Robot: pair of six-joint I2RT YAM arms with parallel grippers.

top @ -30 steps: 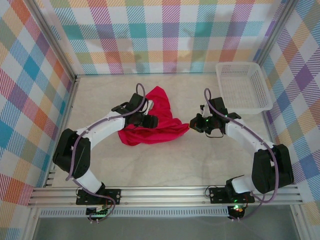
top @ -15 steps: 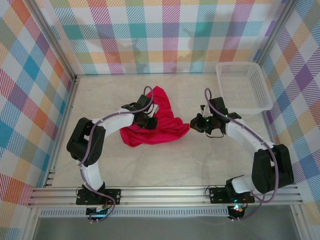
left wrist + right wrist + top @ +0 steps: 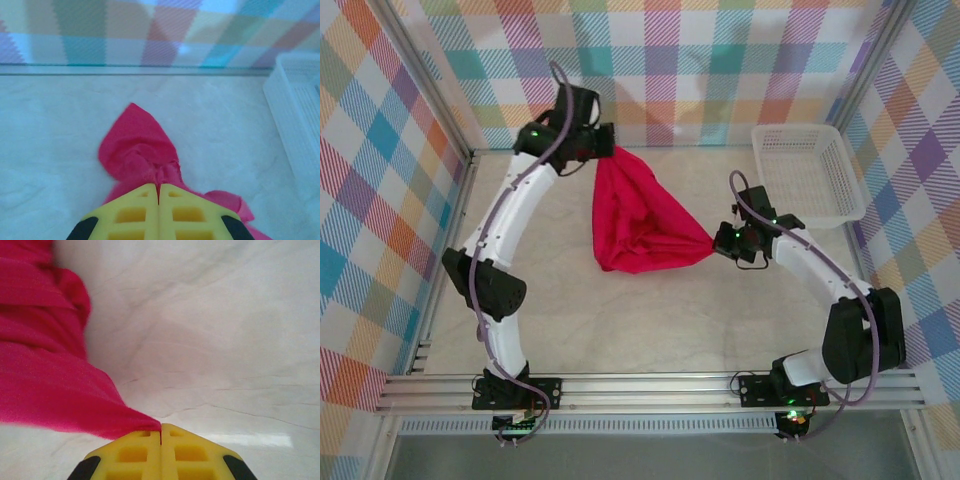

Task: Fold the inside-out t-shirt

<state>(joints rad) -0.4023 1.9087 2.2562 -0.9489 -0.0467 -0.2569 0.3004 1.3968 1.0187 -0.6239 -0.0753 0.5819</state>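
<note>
1. Near edge: both arms are standing bolted side by side at the front of the table (image 3: 620,330).

2. Right side, mid-table: the right arm is reaching inward. The right gripper (image 3: 713,240) is sitting low over the table surface, right of centre. In the right wrist view its jaws are pressing together with one pulled-out corner of red cloth pinched between the tips. The cloth is fanning out from that pinch toward the left.

3. Centre: the inside-out t-shirt (image 3: 642,222) is hanging stretched between the two grippers and forming a rough triangle. One point is at the right gripper, one is at the left gripper, and the bunched lower-left bulk is sagging toward the table. Whether that bulk is resting on the surface cannot be determined. The cloth is showing plain red. The tag and the patch cannot be made out.

4. Far left: the left arm is extending upward and back. The left gripper (image 3: 607,152) is holding the top point of the garment in front of the checkered rear wall (image 3: 740,70). In the left wrist view its jaws are meeting flush with gathered red fabric clamped at the tips, and the rest is hanging below.

5. Far right corner: a white basket (image 3: 850,205) is standing apart from the garment.
</note>
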